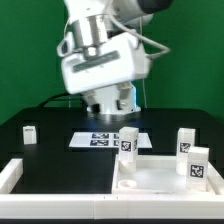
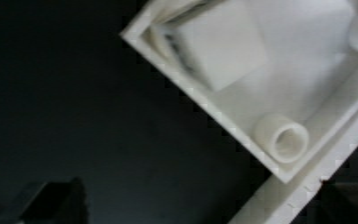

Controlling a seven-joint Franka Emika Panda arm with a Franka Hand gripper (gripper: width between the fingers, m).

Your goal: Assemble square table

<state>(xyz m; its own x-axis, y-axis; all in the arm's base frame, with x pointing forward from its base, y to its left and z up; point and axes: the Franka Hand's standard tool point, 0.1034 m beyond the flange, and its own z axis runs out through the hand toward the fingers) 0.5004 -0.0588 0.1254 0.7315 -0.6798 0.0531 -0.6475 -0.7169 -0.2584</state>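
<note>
The square table's white slab (image 1: 160, 178) lies at the front on the exterior view's right. Three white tagged legs stand upright on or at it: one at its back left corner (image 1: 128, 143), one behind (image 1: 185, 142), one on the right (image 1: 197, 164). I cannot tell whether they are fixed to it. A fourth leg (image 1: 31, 133) stands alone on the left. My gripper (image 1: 110, 102) hangs above the table left of the slab, in plain view below the wrist housing. In the wrist view the slab's corner (image 2: 247, 60) with a round hole (image 2: 286, 143) shows below my gripper (image 2: 202, 205). The dark fingertips (image 2: 60, 200) are wide apart and empty.
The marker board (image 1: 104, 139) lies flat on the black table under the arm. A long white rail frame (image 1: 20, 176) edges the front and left of the surface. A green wall stands behind.
</note>
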